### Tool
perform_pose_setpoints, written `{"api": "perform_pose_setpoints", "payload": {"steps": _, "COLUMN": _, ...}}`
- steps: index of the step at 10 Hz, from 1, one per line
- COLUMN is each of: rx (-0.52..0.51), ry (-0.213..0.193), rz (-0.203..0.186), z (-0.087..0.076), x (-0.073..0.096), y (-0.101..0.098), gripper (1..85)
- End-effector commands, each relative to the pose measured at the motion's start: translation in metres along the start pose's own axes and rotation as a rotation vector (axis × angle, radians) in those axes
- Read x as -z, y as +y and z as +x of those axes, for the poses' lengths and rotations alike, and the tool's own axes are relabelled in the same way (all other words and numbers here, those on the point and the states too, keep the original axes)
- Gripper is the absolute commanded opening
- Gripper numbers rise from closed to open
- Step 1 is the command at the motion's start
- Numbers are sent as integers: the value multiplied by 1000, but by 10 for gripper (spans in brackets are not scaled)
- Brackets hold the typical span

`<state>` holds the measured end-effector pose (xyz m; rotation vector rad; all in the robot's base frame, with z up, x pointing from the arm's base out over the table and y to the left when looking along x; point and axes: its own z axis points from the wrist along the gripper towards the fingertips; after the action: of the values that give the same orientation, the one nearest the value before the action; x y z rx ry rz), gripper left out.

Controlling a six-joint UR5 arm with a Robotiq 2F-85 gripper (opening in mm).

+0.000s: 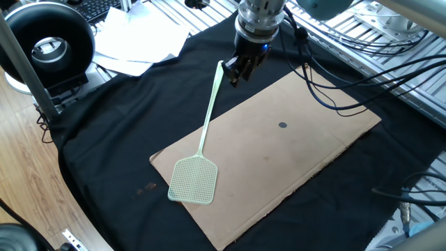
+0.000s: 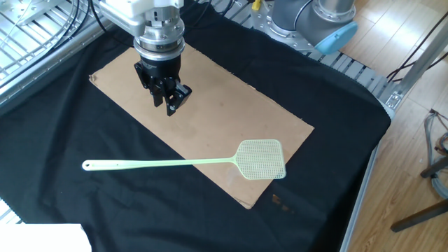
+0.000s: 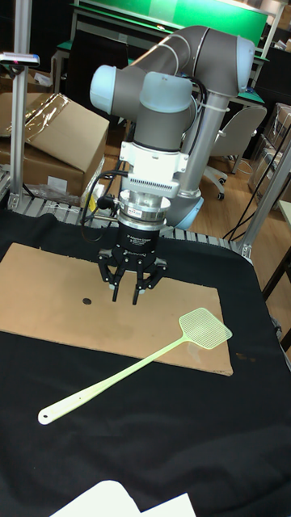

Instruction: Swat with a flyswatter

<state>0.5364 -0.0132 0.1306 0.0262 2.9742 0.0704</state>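
Observation:
The pale green flyswatter [image 1: 193,180] lies flat, its mesh head on the corner of a brown cardboard sheet [image 1: 293,160] and its thin handle running out over the black cloth. In the other fixed view the flyswatter [image 2: 262,159] lies well below my gripper [image 2: 171,105], which hangs over the cardboard, apart from it. From the first fixed view my gripper [image 1: 235,75] hovers just by the handle's far tip, touching nothing. In the tall view my gripper [image 3: 127,296] points down with its fingers spread, open and empty, and the flyswatter [image 3: 204,325] lies in front of it.
A small dark spot [image 1: 282,125] marks the cardboard. White papers [image 1: 139,45] and a black round device [image 1: 49,45] sit at the table's far left. Cables [image 1: 348,77] trail behind the arm. Metal frames border the cloth. The table edge runs along the wooden floor.

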Motion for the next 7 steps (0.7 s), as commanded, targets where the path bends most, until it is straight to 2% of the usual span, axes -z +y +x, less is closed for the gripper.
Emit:
{"api": "perform_pose_setpoints", "payload": {"steps": 1, "rx": -7, "ry": 6, "rz": -20, "z": -1, "x": -1, "y": 6, "gripper": 387}}
{"api": "perform_pose_setpoints", "payload": {"steps": 4, "rx": -21, "ry": 8, "rz": -39, "z": -2, "x": -2, "y": 12, "gripper": 387}}
{"api": "perform_pose_setpoints", "payload": {"steps": 7, "rx": 1, "ry": 14, "rz": -17, "z": -1, "x": 2, "y": 6, "gripper": 380}}
